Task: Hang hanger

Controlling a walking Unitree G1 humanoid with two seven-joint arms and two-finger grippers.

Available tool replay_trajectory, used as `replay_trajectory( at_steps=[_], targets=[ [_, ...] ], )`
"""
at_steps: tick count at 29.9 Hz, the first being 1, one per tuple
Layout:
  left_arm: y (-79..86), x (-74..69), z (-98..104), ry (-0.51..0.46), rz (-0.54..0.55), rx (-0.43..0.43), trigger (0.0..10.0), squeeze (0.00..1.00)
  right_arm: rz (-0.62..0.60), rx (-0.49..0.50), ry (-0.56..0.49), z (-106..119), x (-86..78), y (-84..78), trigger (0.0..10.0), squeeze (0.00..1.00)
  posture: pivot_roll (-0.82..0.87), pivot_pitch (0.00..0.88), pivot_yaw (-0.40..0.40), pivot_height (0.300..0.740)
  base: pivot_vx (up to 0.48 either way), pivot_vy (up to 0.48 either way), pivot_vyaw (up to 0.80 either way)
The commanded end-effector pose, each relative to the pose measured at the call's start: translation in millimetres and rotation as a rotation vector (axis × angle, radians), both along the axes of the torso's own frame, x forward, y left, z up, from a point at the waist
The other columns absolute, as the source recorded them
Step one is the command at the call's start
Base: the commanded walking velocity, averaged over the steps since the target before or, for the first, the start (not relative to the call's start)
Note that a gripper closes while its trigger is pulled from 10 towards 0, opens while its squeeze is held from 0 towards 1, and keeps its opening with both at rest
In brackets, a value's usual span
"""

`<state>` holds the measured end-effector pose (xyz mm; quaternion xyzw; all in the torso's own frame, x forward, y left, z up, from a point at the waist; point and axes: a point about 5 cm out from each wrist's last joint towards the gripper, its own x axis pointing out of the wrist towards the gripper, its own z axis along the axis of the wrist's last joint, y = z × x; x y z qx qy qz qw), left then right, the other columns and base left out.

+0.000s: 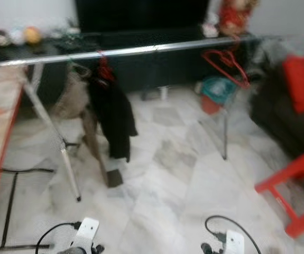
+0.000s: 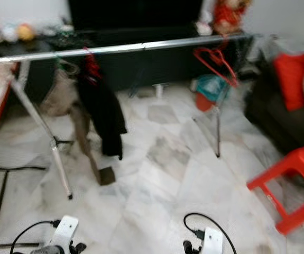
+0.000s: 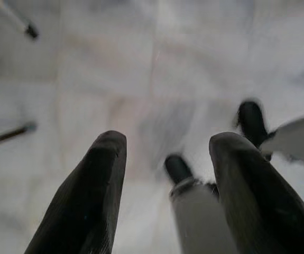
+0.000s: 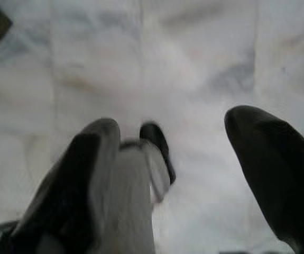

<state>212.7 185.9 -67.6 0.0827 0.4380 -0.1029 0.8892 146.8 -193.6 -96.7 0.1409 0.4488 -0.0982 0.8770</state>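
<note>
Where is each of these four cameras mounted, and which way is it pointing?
Left eye view: on the head, looking forward and down at the clothes rail, red hangers and red stool; both wrists at the bottom edge.
Right eye view: same scene, slightly offset.
Left wrist view: along the open left gripper at the marble floor.
Right wrist view: along the open right gripper, same floor.

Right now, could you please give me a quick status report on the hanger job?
Left gripper and right gripper open, empty, low over floor. Red hangers on rail, right end; black garment hangs left. Red stool ahead right.
</note>
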Motion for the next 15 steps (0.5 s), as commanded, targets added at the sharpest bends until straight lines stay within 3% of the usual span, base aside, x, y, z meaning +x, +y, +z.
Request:
replay_trajectory(
  at_steps=[1,15],
  targets=[
    [9.1,-14.9,-7.4,0.051,0.016,0.020,10.0,0.00,-0.006,0.005,-0.031,2.9,8.0,3.5,10.0,0.00,-0.07,0.040,-0.003,0.740,0.000,0.000,0.00],
    [9.9,-14.9,-7.4,0.042,0.045,0.024,10.0,0.00,-0.007,0.007,-0.039,3.7,9.6,3.4,10.0,0.00,-0.07,0.038,-0.004,0.740,0.000,0.000,0.00]
  ],
)
